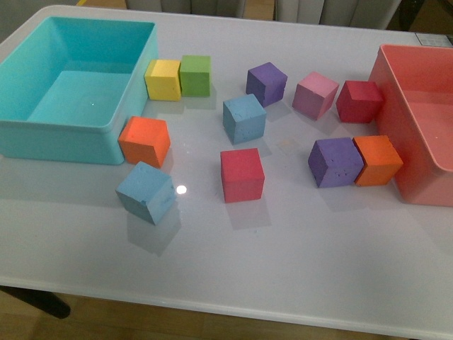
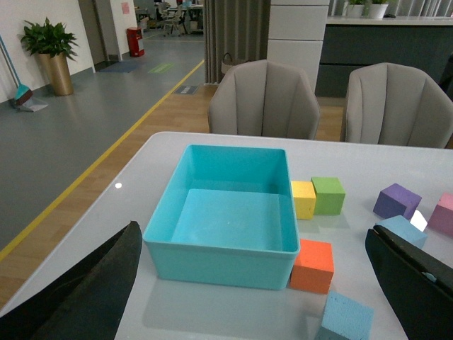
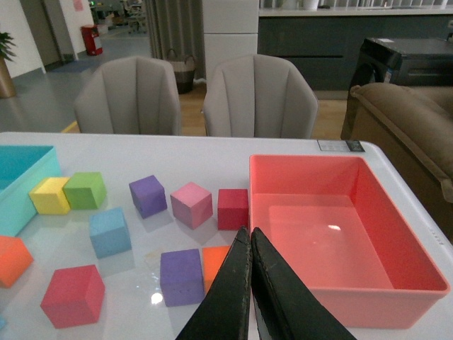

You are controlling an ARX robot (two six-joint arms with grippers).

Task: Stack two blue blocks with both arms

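Crowded worktop (image 1: 297, 269) invites trouble: left jaws gape, right jaws sit clenched empty, and grasping the blue block (image 1: 146, 192) off the turquoise bin's (image 1: 56, 145) near corner, its twin (image 1: 244, 118) further right, could knock the adjacent orange cube (image 1: 144, 140).

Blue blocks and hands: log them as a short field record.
centre blue block: mid-table, standing alone
near blue block: front left, just in front of the left orange cube
stacked: no, the two are apart
left hand: open, empty
right hand: shut, empty
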